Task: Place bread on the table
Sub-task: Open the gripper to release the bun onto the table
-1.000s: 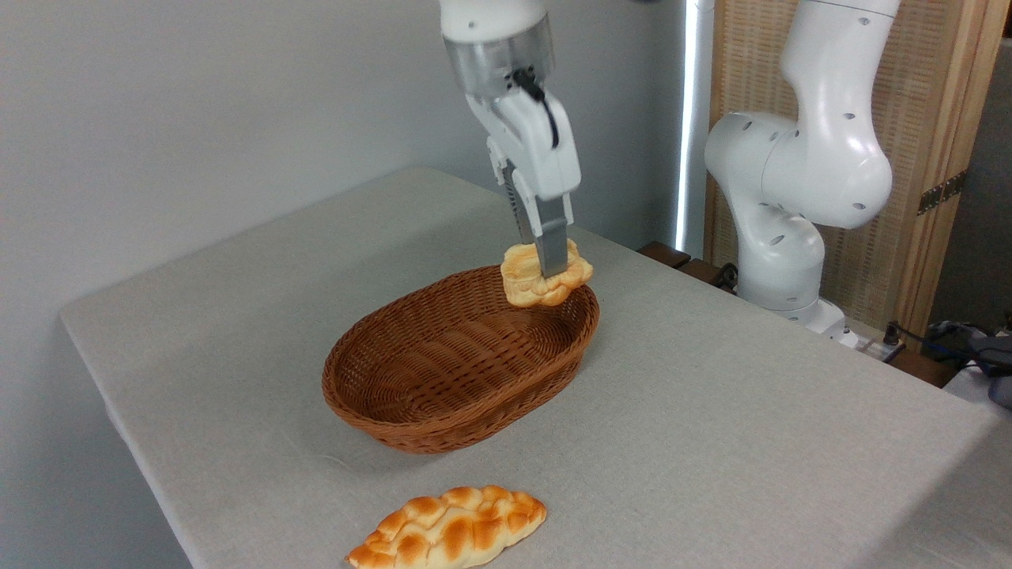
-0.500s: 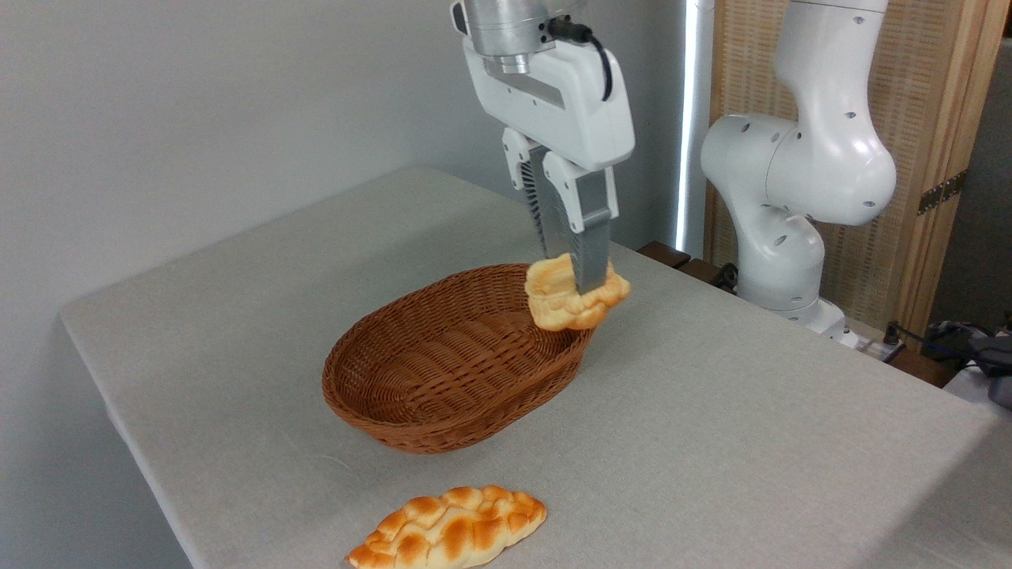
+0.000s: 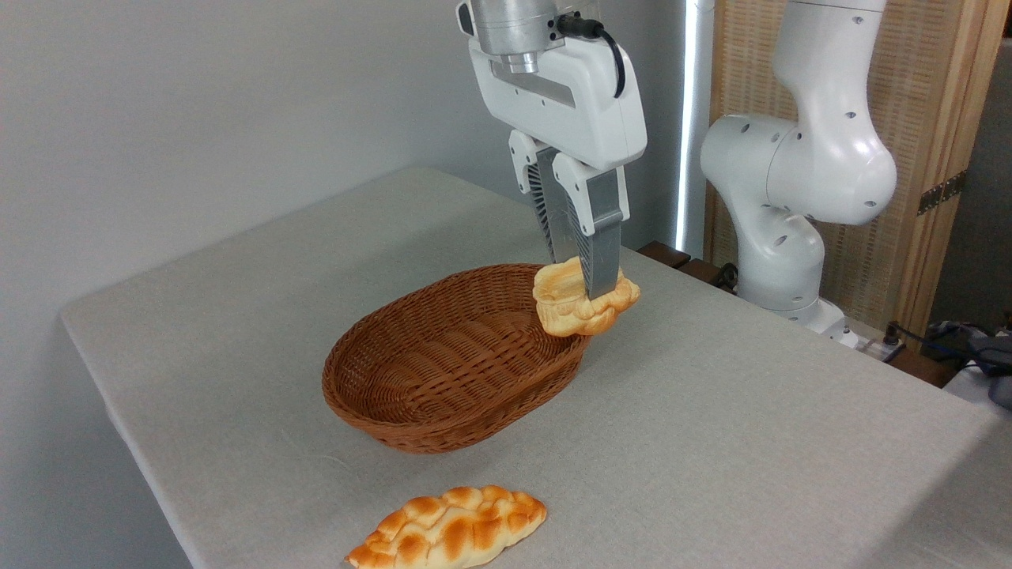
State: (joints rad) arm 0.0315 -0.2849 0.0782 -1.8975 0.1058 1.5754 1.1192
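The bread, a small lumpy bun in pale cream with golden-brown patches, hangs in the air over the table, beyond the right side of the wicker basket. My gripper points down from above and holds the bun, its grey fingers pressed into the top of it. The bun is clear of the table, a large surface under light grey cloth, and is held well above the height of the basket's rim.
A long braided golden-orange loaf lies near the table's front edge. The arm's white base stands behind the table's right side, in front of a wooden screen. Cables lie at the far right.
The gripper has turned about its axis and carried the bun rightward, from over the basket's inside to past its right rim, over the table. The gripper has opened a little.
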